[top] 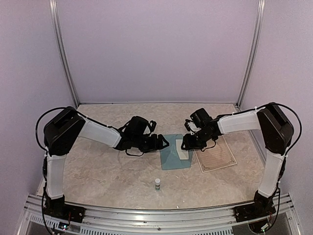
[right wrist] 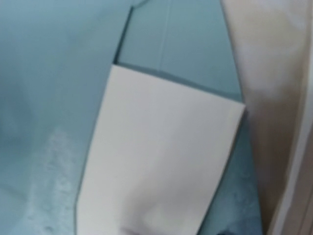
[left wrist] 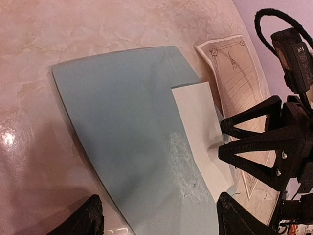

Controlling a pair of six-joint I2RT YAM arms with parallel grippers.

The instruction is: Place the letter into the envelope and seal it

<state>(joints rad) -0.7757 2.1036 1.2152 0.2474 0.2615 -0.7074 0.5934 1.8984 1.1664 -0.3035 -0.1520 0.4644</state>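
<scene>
The teal-blue envelope (top: 171, 155) (left wrist: 122, 127) (right wrist: 44, 73) lies flat on the table between the two arms. A white folded letter (top: 183, 149) (left wrist: 198, 122) (right wrist: 156, 161) rests on its right part, slightly buckled at one edge. My right gripper (top: 186, 145) (left wrist: 222, 139) stands over that edge, its black fingers (left wrist: 254, 159) a little apart, open. In its own wrist view the fingers stay out of sight. My left gripper (top: 165, 143) (left wrist: 159, 223) hovers over the envelope's left side, open with nothing between its fingertips (left wrist: 93, 220). A rough whitish patch (left wrist: 188, 169) marks the envelope beside the letter.
A cream sheet with an ornate border and ruled lines (top: 215, 154) (left wrist: 239, 73) lies right of the envelope, under the right arm. A small glue stick (top: 157, 184) stands near the front edge. The marbled tabletop (top: 107, 171) is bounded by walls and metal posts.
</scene>
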